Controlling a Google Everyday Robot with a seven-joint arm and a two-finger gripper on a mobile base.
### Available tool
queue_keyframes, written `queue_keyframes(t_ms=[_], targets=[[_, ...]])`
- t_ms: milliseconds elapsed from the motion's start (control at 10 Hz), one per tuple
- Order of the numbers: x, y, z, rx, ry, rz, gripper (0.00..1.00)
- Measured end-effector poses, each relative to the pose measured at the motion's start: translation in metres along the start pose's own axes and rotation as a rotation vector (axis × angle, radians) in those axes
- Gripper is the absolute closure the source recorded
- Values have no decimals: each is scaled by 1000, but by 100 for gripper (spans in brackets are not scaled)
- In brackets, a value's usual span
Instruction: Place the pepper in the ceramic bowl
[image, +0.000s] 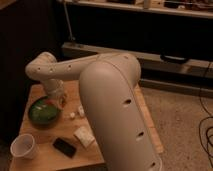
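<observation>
The dark-green ceramic bowl (42, 112) sits at the left of the wooden table (50, 157). My gripper (56, 98) hangs from the white arm (75, 70) right over the bowl's right rim. A small orange-yellow patch, which looks like the pepper (62, 101), shows at the gripper's lower end by that rim. I cannot tell whether it is held or resting. The big white arm link fills the middle of the view and hides the table's right part.
A white cup (23, 146) stands at the front left. A flat black object (65, 147) lies beside it. A white block (84, 136) lies at the front. Another white block (81, 110) and a tiny white piece (72, 115) lie right of the bowl.
</observation>
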Motion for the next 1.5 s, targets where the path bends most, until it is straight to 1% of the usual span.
queue_keyframes(t_ms=[100,200,300,500,700,800,1000,1200,1300,1400,1500], targets=[[-3,16,1,-4,5,-3,100],[-7,27,1,-7,1,-8,100],[-9,34,1,-17,1,-11,100],[-11,26,5,-22,10,-18,100],[-12,23,8,-27,17,-24,100],[-11,27,10,-28,22,-26,100],[-17,39,14,-33,25,-33,99],[-19,36,18,-36,35,-39,82],[-21,40,20,-38,37,-46,73],[-20,46,21,-47,37,-48,62],[-16,41,23,-40,38,-42,50]])
